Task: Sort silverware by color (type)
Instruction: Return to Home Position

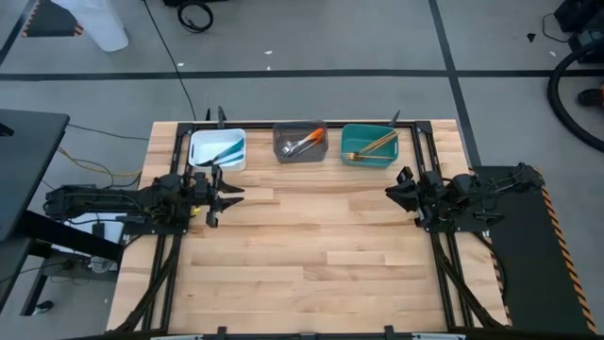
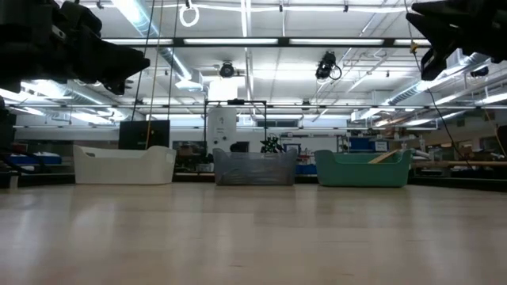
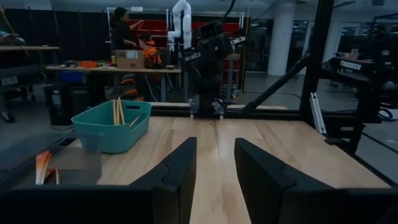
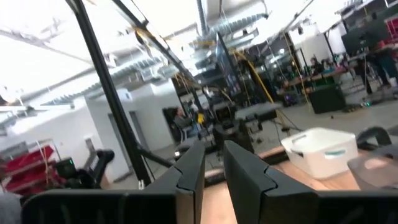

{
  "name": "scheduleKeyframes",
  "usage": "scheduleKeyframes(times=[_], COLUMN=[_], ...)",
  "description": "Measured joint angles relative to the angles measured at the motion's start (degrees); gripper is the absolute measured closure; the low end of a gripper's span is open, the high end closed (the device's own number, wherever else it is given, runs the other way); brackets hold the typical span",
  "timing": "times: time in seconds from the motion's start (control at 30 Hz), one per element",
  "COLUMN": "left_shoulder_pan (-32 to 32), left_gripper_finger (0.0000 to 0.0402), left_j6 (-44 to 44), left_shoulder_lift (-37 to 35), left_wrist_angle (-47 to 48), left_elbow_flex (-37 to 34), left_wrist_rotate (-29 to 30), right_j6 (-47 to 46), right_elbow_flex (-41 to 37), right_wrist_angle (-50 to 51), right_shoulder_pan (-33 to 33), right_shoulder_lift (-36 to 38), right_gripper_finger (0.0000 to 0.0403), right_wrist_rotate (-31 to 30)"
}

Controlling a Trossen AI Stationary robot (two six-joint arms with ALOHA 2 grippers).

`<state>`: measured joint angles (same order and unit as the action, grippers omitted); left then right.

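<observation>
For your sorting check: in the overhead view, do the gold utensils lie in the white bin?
No, the gold utensils lie in the teal bin, while the white bin holds blue-handled pieces.

Smooth wooden table (image 1: 311,255), 3 matt plastic bins (image 1: 300,160), glossy metal silverware (image 1: 297,145).

The bench (image 1: 302,269) was light brown wood with thin plank lines. The white bin (image 1: 200,144) had blue forks (image 1: 226,151). The grey bin (image 1: 283,149) had silver forks with orange handles (image 1: 308,141). The teal bin (image 1: 351,139) had gold forks (image 1: 379,144). The left hand (image 1: 234,194) and the right hand (image 1: 391,192) were black.
</observation>
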<state>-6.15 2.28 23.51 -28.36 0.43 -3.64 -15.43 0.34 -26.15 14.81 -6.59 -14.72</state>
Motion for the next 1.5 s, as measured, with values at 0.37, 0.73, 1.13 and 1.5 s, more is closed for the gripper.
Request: scheduleKeyframes(times=[0.37, 0.73, 1.13, 1.5], left_shoulder_pan=[0.0, 0.0, 0.0, 0.0], left_gripper_finger=[0.0303, 0.033, 0.0331, 0.0331], left_j6=[0.1, 0.6, 1.5, 1.5], left_shoulder_lift=[-14.8, -22.3, -22.3, -22.3], left_wrist_angle=[11.0, 25.6, 24.9, 24.7], left_elbow_flex=[0.0, 0.0, 0.0, 0.0], left_wrist_rotate=[0.1, 0.3, 0.1, 0.1], right_j6=[1.9, -2.6, -2.4, -2.4], right_elbow_flex=[0.0, 0.0, 0.0, 0.0], right_wrist_angle=[1.4, 7.2, 6.9, 6.9], right_shoulder_pan=[0.0, 0.0, 0.0, 0.0], right_shoulder_lift=[6.5, 6.1, 6.1, 6.1], right_gripper_finger=[0.0332, 0.0332, 0.0332, 0.0332], right_wrist_rotate=[-4.8, -11.3, -11.2, -11.2])
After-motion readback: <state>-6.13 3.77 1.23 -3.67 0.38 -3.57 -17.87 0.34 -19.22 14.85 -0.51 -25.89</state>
